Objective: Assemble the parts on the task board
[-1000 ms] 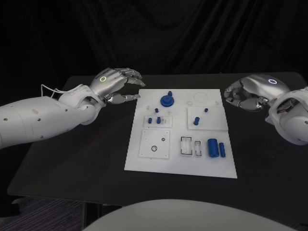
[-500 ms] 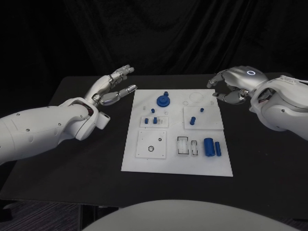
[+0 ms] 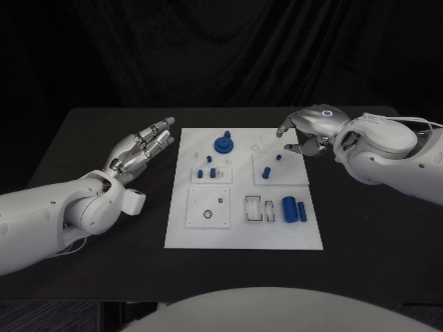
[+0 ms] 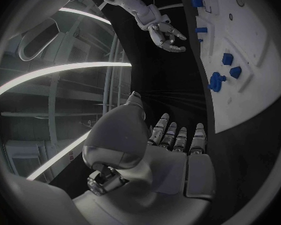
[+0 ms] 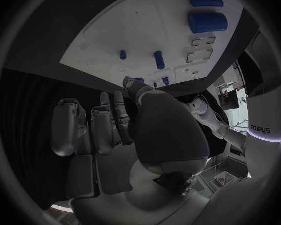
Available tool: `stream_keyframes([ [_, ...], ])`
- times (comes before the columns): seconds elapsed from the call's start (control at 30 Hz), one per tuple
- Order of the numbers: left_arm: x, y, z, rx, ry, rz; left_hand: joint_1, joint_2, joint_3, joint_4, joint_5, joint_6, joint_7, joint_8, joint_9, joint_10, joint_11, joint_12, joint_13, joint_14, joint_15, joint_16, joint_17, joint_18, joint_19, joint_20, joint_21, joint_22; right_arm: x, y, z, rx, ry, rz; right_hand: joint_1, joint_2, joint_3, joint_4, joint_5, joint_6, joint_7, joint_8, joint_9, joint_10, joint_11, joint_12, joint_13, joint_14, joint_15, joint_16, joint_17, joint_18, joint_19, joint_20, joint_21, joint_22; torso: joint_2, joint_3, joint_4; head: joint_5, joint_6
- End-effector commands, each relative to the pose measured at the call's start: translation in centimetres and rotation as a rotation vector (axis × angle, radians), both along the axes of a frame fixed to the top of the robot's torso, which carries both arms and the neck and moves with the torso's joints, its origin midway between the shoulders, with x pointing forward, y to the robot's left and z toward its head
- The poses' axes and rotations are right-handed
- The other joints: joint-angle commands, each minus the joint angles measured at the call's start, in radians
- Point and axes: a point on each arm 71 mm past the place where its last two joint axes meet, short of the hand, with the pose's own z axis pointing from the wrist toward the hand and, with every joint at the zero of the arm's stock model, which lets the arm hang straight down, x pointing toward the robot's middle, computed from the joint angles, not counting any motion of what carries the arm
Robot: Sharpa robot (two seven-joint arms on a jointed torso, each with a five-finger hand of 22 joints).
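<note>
Bare black table [image 3: 82, 152] flanks the task board [image 3: 243, 238]; upright blue gear [image 3: 223, 144] and pegs [image 3: 266, 173] obstruct its far half

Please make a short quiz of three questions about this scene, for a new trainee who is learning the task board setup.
1. True or false: the left hand holds a blue part.
2. Which hand is over the far edge of the task board? A) left hand B) right hand C) neither
3. Fill in: the round blue gear-like part stands at the ____ end of the board, seen from the robot.

Key:
1. False; its fingers are stretched out flat beside the board, holding nothing.
2. B
3. far
</note>
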Motion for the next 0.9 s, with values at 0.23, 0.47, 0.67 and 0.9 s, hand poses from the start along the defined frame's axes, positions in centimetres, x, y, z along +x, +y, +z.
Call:
stream_keyframes([
  [0.23, -1.3, 0.1, 1.6, -0.149, -0.14, -0.022, -0.042, 0.03, -0.053, 0.0, -0.078, -0.04, -0.047, -0.008, -0.004, -0.015, -0.025, -0.017, -0.004, 0.0, -0.003, -0.004, -0.001, 0.016, -0.015, 0.005, -0.008, -0.062, 0.1, -0.1, -0.5, -0.02, 0.0, 0.017, -0.013, 0.018, -0.038, 0.025, -0.008, 0.032, 0.004, 0.003, -0.048, 0.048, 0.0, -0.007, -0.058, 0.042, 0.003, 0.009, 0.012, 0.005, 0.005, 0.009, 0.008, 0.183, 0.015, -0.0312, 0.02, -0.015, 0.0],
  [0.47, -1.6, 0.1, 1.7, -0.147, -0.126, -0.024, -0.061, 0.036, -0.077, -0.001, -0.094, -0.113, -0.109, -0.014, -0.01, -0.028, -0.047, -0.058, -0.009, 0.0, -0.026, -0.004, -0.001, 0.015, -0.02, -0.007, -0.012, -0.107, 0.3, -0.3, -0.7, -0.03, 0.009, 0.012, -0.007, 0.026, -0.044, 0.025, -0.001, 0.045, 0.009, 0.005, -0.068, 0.078, -0.005, -0.007, -0.081, 0.042, -0.001, 0.009, 0.009, 0.005, 0.006, 0.005, 0.008, 0.183, 0.017, -0.031, 0.0172, -0.011, 0.0],
  [0.67, -1.7, 0.1, 1.8, -0.147, -0.128, -0.021, -0.063, 0.021, -0.068, 0.0, -0.143, -0.173, -0.161, -0.019, -0.015, -0.033, -0.066, -0.081, -0.012, 0.0, -0.031, -0.004, -0.001, 0.016, -0.021, -0.022, -0.014, -0.129, 0.2, -0.4, -1.2, -0.026, 0.018, 0.012, -0.006, 0.029, -0.048, 0.024, 0.003, 0.059, 0.024, 0.006, -0.078, 0.097, -0.007, -0.008, -0.097, 0.041, -0.001, 0.007, 0.006, 0.004, 0.006, 0.004, 0.009, 0.184, 0.019, -0.0311, 0.0175, -0.012, 0.0],
  [0.9, -1.8, 0.3, 1.9, -0.139, -0.145, 0.0, -0.062, 0.02, -0.068, 0.0, -0.123, -0.201, -0.195, -0.021, -0.018, -0.034, -0.163, -0.098, -0.014, 0.0, -0.157, -0.004, -0.001, 0.017, -0.024, -0.148, -0.018, -0.168, 0.1, -0.5, -1.6, -0.014, 0.042, 0.004, -0.007, 0.033, -0.05, 0.024, 0.009, 0.079, 0.045, 0.009, -0.094, 0.141, -0.007, -0.011, -0.12, 0.043, 0.001, 0.009, 0.007, 0.003, 0.009, 0.006, 0.012, 0.185, 0.021, -0.0329, 0.0178, -0.011, 0.0],
])
